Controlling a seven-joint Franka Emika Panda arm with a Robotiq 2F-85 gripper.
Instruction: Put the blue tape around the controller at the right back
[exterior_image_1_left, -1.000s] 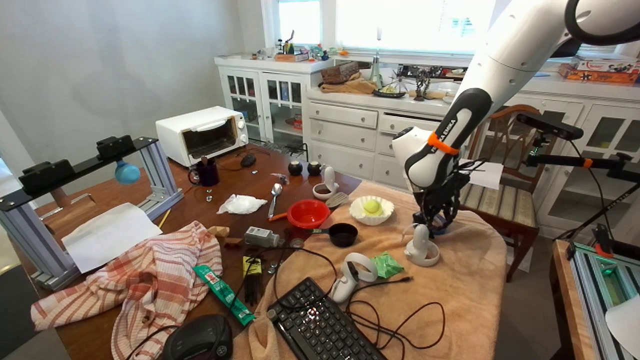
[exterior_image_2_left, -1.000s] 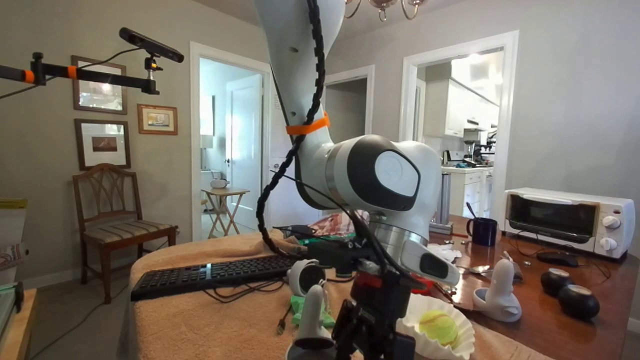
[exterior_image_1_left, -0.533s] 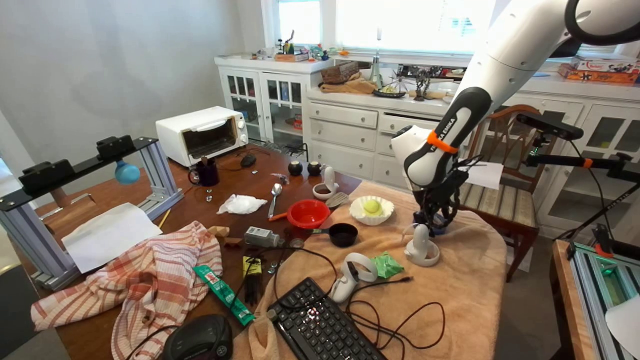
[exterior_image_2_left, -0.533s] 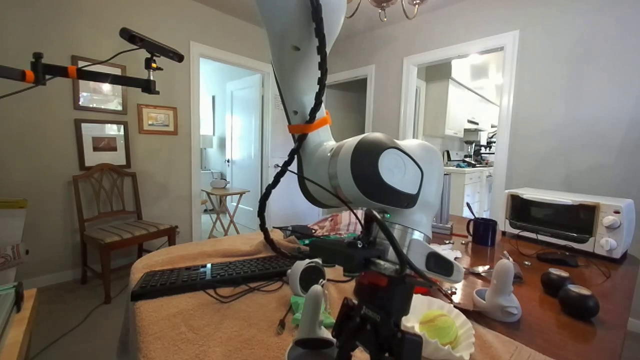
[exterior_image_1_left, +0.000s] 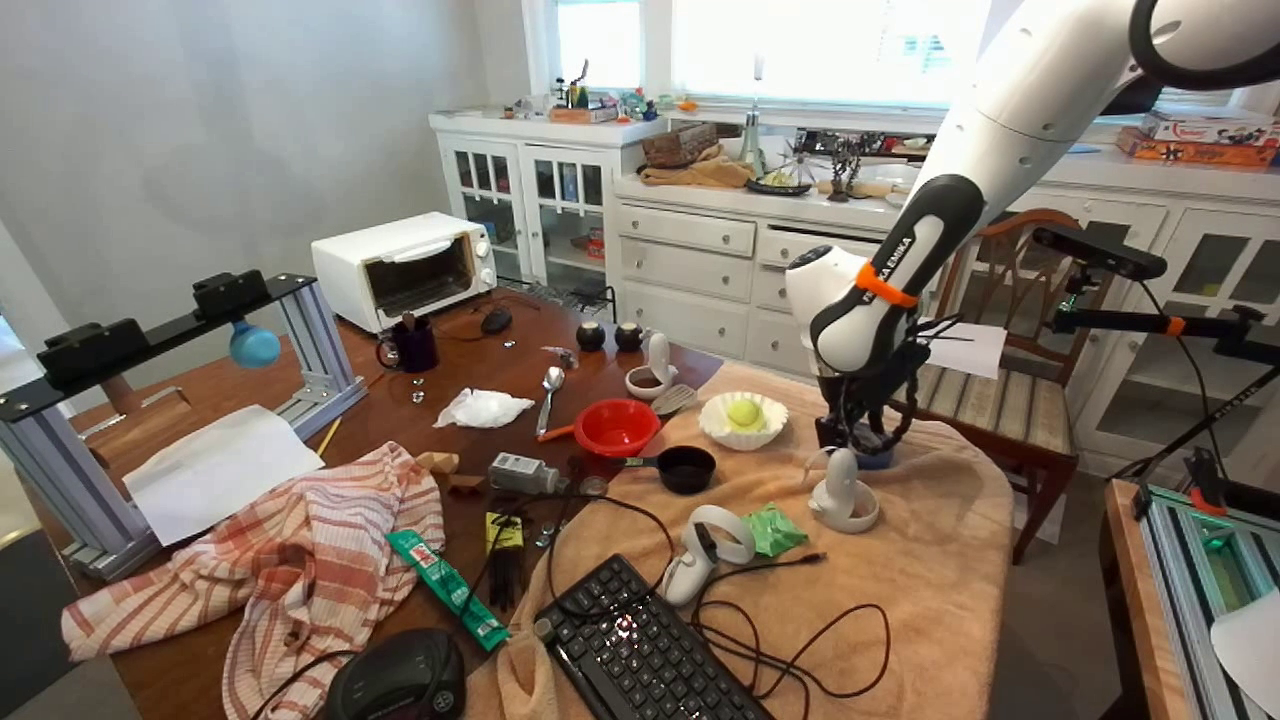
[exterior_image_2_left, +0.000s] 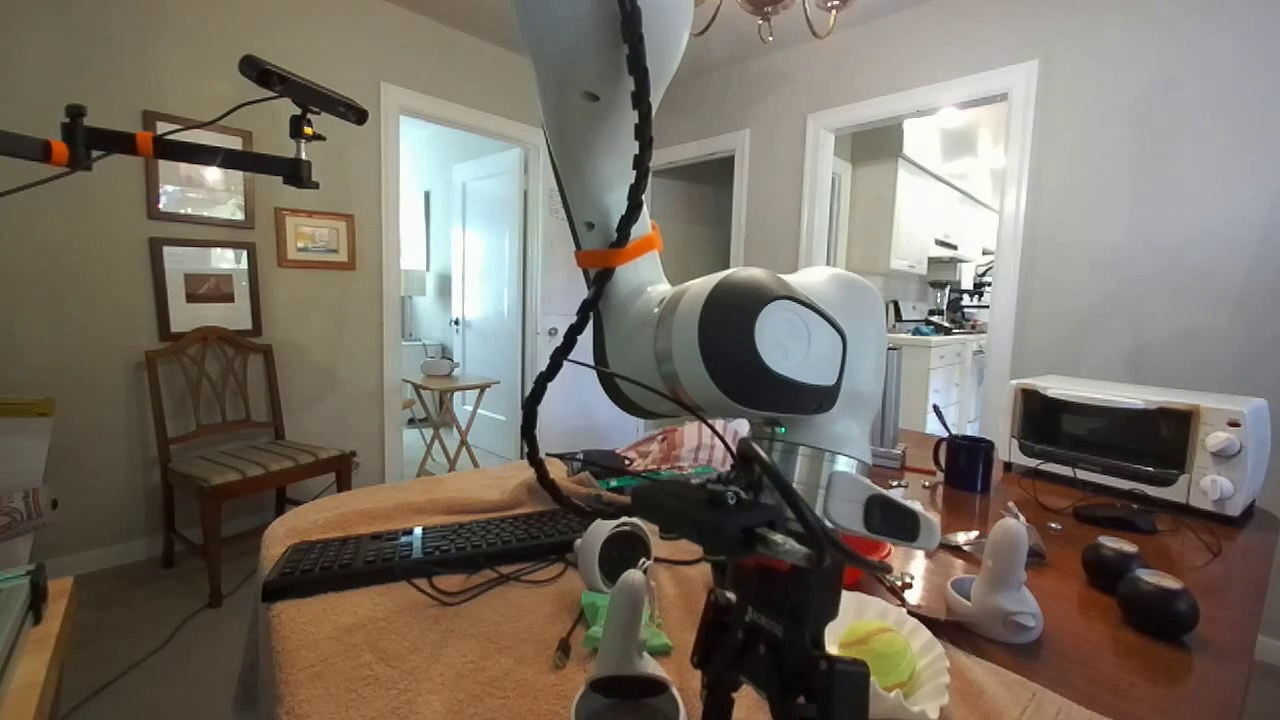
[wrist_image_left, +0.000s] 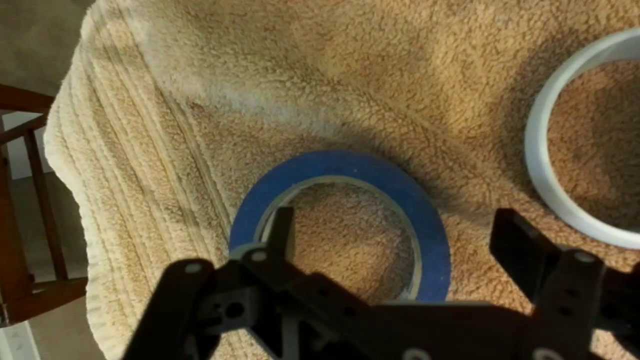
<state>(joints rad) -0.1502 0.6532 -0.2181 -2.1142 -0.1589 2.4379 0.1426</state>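
The blue tape (wrist_image_left: 345, 162) is a blue ring lying flat on the tan towel, with towel showing through its centre. In an exterior view the tape (exterior_image_1_left: 876, 461) is partly covered by my gripper (exterior_image_1_left: 848, 440). In the wrist view my gripper (wrist_image_left: 395, 230) is open; one finger is over the tape's hole, the other outside the ring. I cannot tell whether the fingertip is down inside the hole. White ringed controllers show in both exterior views: one near the tape (exterior_image_1_left: 845, 500), one on bare wood (exterior_image_1_left: 652, 372), also (exterior_image_2_left: 995, 590), and one beside the keyboard (exterior_image_1_left: 700, 555).
The near controller's ring (wrist_image_left: 542, 140) is close beside my finger in the wrist view. A white fluted bowl (exterior_image_1_left: 743, 440) with a tennis ball stands near my gripper (exterior_image_2_left: 780, 690). A black pan (exterior_image_1_left: 685, 470), red bowl (exterior_image_1_left: 617, 428) and spatula (exterior_image_1_left: 675, 400) lie around.
My gripper has shifted slightly toward the fluted bowl, and a bit more of the tape shows behind it. The tape and controllers have not visibly moved.
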